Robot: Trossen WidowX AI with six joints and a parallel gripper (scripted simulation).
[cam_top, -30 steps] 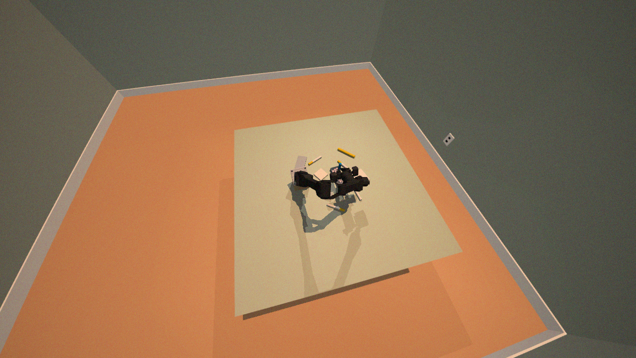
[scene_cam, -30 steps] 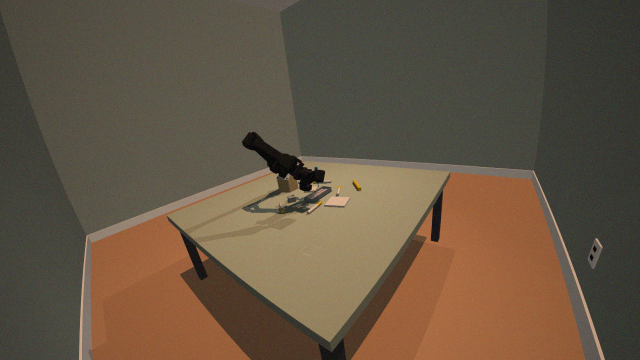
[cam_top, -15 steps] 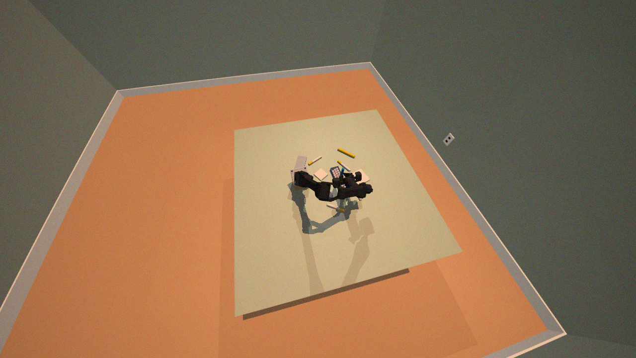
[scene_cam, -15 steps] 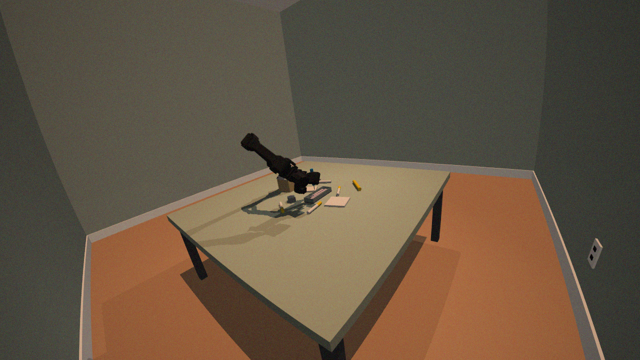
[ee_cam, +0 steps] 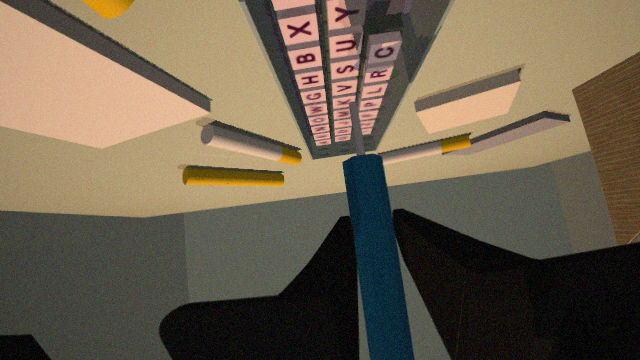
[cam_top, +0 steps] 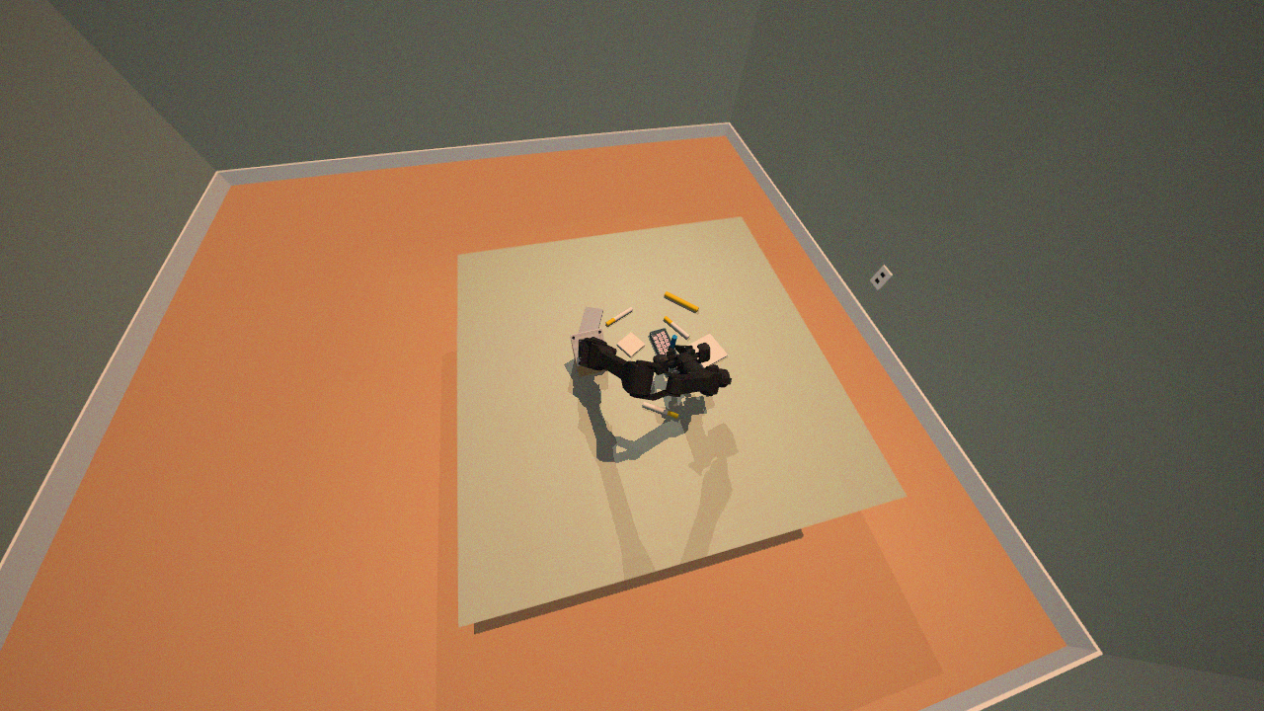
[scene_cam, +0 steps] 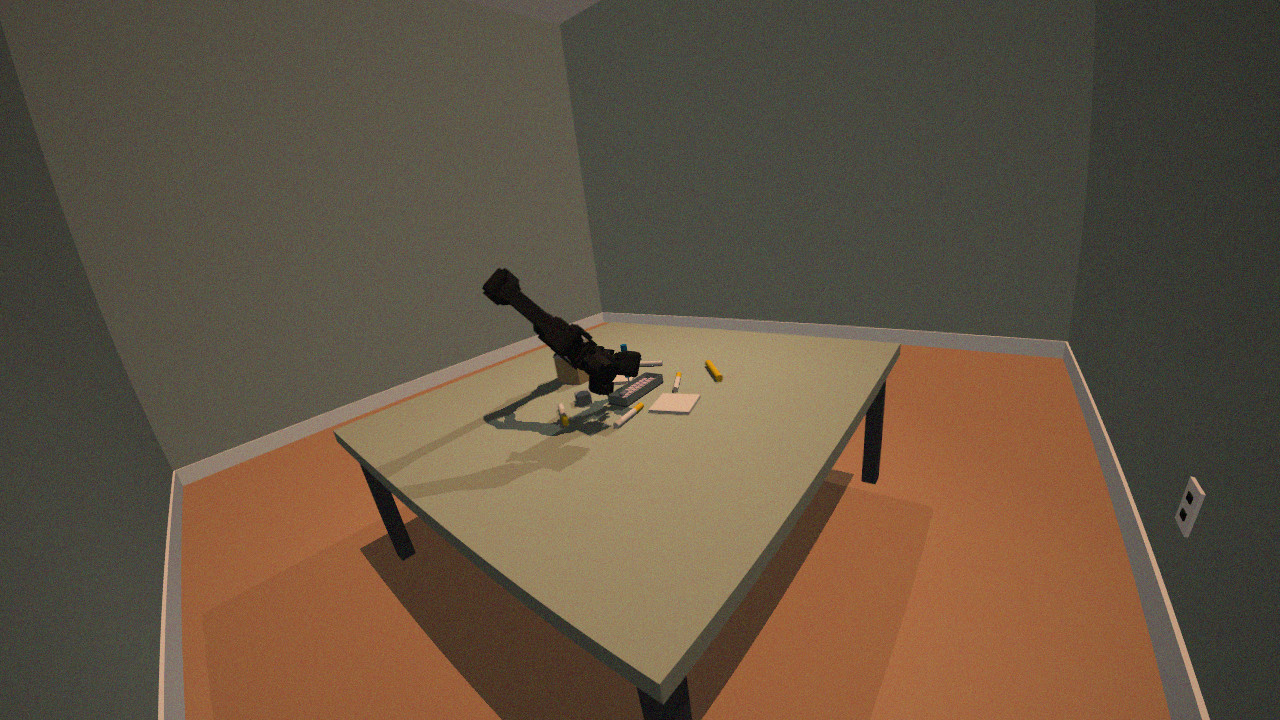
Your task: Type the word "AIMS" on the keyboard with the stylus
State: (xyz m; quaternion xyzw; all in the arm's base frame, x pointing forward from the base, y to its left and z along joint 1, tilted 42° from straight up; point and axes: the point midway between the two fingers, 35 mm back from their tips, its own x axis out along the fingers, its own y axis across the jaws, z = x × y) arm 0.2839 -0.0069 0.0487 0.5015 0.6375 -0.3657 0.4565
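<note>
My gripper (cam_top: 674,354) (scene_cam: 622,360) (ee_cam: 371,222) is shut on the blue stylus (cam_top: 673,338) (scene_cam: 623,347) (ee_cam: 371,200), whose thin grey tip points toward the keyboard. The dark keyboard (cam_top: 659,341) (scene_cam: 637,388) (ee_cam: 305,80) has pink letter keys in three long rows. In the wrist view the tip appears over the right side of the middle row, near the K and V keys. I cannot tell whether it touches a key. The A and M keys show small at the far end; the S key (ee_cam: 345,68) is nearer. The I key is not readable.
A large pale pad (scene_cam: 674,403) (ee_cam: 75,75) and a smaller pad (cam_top: 630,344) (ee_cam: 470,105) flank the keyboard. A yellow marker (cam_top: 680,302) (ee_cam: 232,176) and several white-and-yellow markers lie around it. A brown box (ee_cam: 610,115) stands by the arm.
</note>
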